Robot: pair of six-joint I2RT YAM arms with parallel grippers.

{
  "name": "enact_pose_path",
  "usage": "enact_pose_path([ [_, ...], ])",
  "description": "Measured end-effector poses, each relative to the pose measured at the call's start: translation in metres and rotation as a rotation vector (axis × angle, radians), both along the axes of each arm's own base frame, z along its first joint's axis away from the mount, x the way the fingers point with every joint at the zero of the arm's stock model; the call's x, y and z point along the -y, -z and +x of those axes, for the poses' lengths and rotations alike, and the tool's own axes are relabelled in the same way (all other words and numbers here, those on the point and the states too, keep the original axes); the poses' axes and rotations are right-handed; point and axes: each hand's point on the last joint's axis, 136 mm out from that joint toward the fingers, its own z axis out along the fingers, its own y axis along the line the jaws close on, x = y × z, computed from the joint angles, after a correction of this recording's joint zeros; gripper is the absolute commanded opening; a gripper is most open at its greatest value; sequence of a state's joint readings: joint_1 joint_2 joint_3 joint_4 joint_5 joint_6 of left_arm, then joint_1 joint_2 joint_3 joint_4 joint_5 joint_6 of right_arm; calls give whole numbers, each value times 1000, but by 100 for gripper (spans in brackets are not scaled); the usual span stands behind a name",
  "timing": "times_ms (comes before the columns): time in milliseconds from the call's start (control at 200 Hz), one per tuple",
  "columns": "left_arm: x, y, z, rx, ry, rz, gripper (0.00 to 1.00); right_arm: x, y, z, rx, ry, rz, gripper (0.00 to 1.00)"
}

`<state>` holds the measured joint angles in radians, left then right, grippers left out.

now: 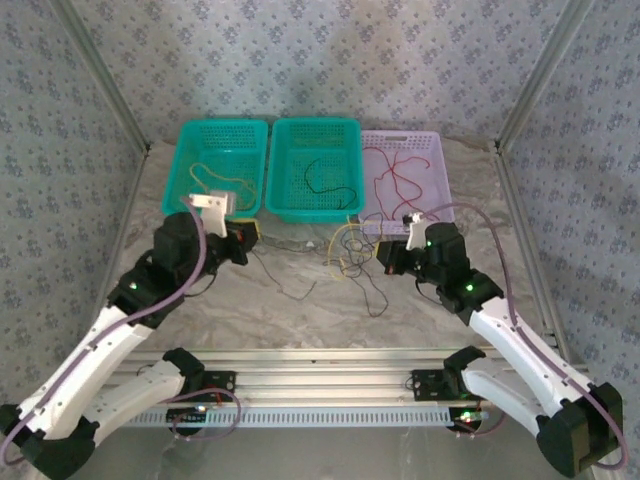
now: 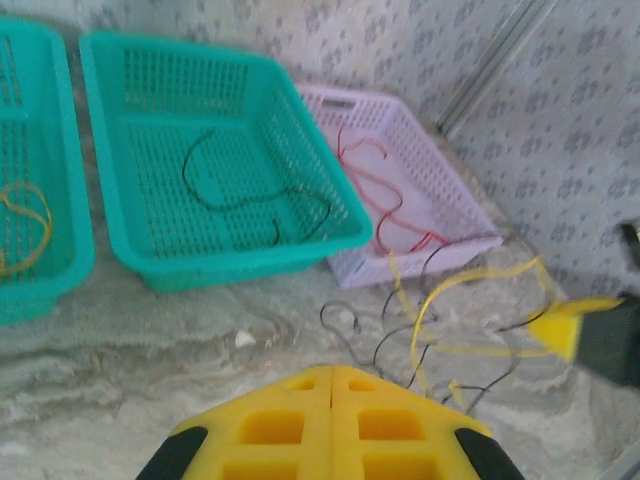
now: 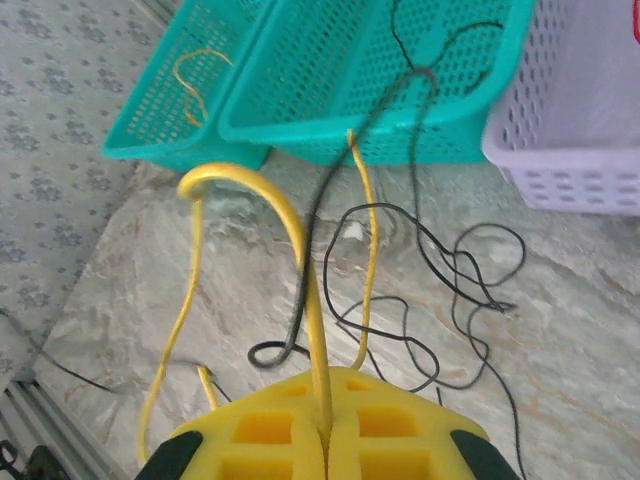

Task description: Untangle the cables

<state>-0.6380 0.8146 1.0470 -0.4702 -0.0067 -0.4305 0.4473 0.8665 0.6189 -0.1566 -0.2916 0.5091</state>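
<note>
Above the tabletop (image 1: 300, 320), a yellow cable (image 3: 228, 170) is clamped in the right pincer (image 3: 327, 385); the left pincer (image 2: 331, 380) is pressed closed

Perforated plastic baskets (image 1: 315, 124) — slightly glossy — on smooth, marble-patterned tabletop (image 1: 300, 320).

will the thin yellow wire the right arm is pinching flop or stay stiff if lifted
Probably floppy with slight spring: the thin yellow wire arches above the right end effector, then droops to the marbled table. Likely light, being thin. It may drag the thin black wires crossing it.
</note>
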Motion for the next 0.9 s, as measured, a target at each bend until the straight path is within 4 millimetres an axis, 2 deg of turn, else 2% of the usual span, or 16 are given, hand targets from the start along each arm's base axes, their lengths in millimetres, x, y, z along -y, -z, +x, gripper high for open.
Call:
enact_pose_path([
  [255, 5, -140, 10, 185, 7, -51, 0, 19, 51, 3, -92, 63, -30, 0],
  [340, 10, -175, 16, 238, 11, -58, 0, 23, 66, 2, -131, 81, -32, 0],
  [425, 15, -199, 23, 279, 14, -56, 0, 24, 73, 0, -148, 83, -30, 0],
  [555, 30, -220, 43, 316, 22, -25, 0, 21, 69, -1, -137, 71, -14, 0],
  [690, 51, -226, 79, 341, 19, 32, 0, 19, 57, -5, -104, 54, 11, 0],
  [784, 64, -216, 114, 339, -3, 88, 0, 19, 47, -9, -80, 43, 27, 0],
  [899, 75, -179, 165, 292, -42, 167, 0, 19, 33, -15, -58, 30, 42, 0],
])
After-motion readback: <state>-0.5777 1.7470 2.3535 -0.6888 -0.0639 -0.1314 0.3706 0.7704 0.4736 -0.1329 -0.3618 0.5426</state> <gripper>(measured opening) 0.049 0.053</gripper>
